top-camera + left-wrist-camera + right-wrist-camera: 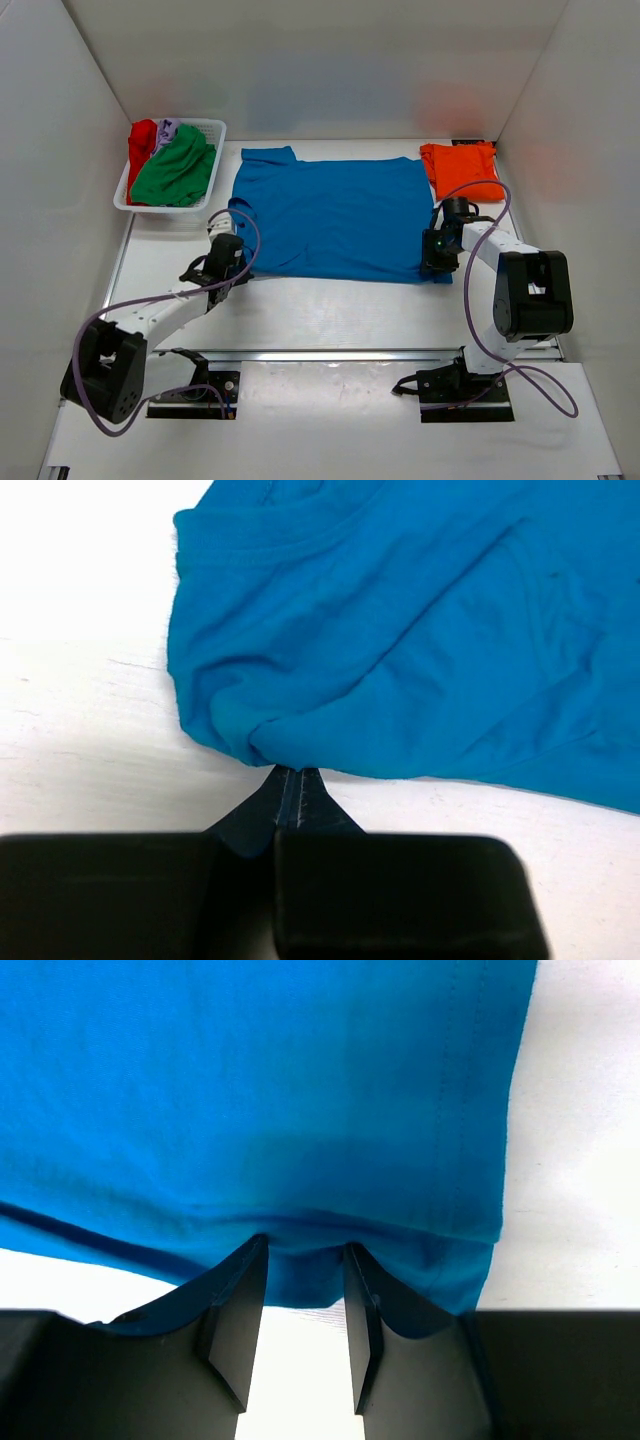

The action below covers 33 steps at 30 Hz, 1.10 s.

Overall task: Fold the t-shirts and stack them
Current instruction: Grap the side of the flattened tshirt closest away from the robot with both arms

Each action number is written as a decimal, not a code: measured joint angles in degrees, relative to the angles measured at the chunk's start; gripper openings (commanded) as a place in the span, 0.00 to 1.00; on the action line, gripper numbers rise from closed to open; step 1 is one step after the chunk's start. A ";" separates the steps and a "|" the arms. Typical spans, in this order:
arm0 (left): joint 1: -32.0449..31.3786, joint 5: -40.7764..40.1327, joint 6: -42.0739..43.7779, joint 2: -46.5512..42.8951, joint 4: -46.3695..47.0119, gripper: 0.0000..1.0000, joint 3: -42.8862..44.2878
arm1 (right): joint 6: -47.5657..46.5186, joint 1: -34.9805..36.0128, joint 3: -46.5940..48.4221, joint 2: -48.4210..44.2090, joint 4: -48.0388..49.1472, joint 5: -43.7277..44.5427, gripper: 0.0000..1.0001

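A blue t-shirt (335, 215) lies spread flat mid-table. My left gripper (230, 237) is at its left edge. In the left wrist view the gripper (288, 772) is shut, its tips pinching a puckered fold of the blue t-shirt (400, 630). My right gripper (434, 260) is at the shirt's near right corner. Its fingers (240, 1300) stand apart there as the gripper (305, 1245) straddles the hem of the blue t-shirt (260, 1090), with the tips on top of the cloth. An orange t-shirt (460, 168) lies folded at the back right. Green (175, 172), red (141, 140) and pale lilac (166, 129) t-shirts fill the basket.
The white slatted basket (205, 185) stands at the back left, close to my left arm. White walls enclose the table on three sides. Bare white tabletop (330, 310) runs between the blue shirt and the arm bases.
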 measured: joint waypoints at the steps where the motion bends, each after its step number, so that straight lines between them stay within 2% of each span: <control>1: 0.13 0.11 -0.02 -0.72 -0.46 0.00 0.02 | 0.00 0.00 0.00 0.00 0.00 0.00 0.33; 4: 0.55 1.11 -0.20 -2.75 -1.38 0.01 0.24 | -0.02 0.00 0.00 0.00 -0.04 0.00 0.33; 6: 1.25 2.51 -0.22 -4.00 -1.90 0.18 0.46 | -0.02 -0.02 0.00 0.00 -0.04 0.00 0.33; 10: 2.38 4.35 -0.85 -5.49 -1.99 0.15 0.63 | -0.04 -0.33 -0.07 -0.04 -0.26 0.00 0.33; 12: 2.56 5.11 -0.81 -4.79 -2.01 0.20 0.83 | -0.04 -0.42 -0.26 -0.15 -0.37 0.00 0.33; 13: 2.49 5.29 -0.81 -4.37 -1.88 0.25 0.85 | -0.07 -0.44 -0.33 -0.22 -0.48 0.00 0.34; 19: 1.51 6.03 -0.79 -0.66 -1.55 0.38 0.98 | -0.11 -0.79 -0.42 -0.79 -0.61 -0.04 0.33; 28: 0.42 6.03 -0.76 0.28 -0.57 0.46 1.68 | -0.09 -0.83 -0.44 -0.92 -0.61 -0.20 0.34; 33: 0.85 6.03 -1.90 -1.31 0.61 0.46 1.64 | -0.07 -0.76 -0.44 -0.92 -0.55 -0.39 0.33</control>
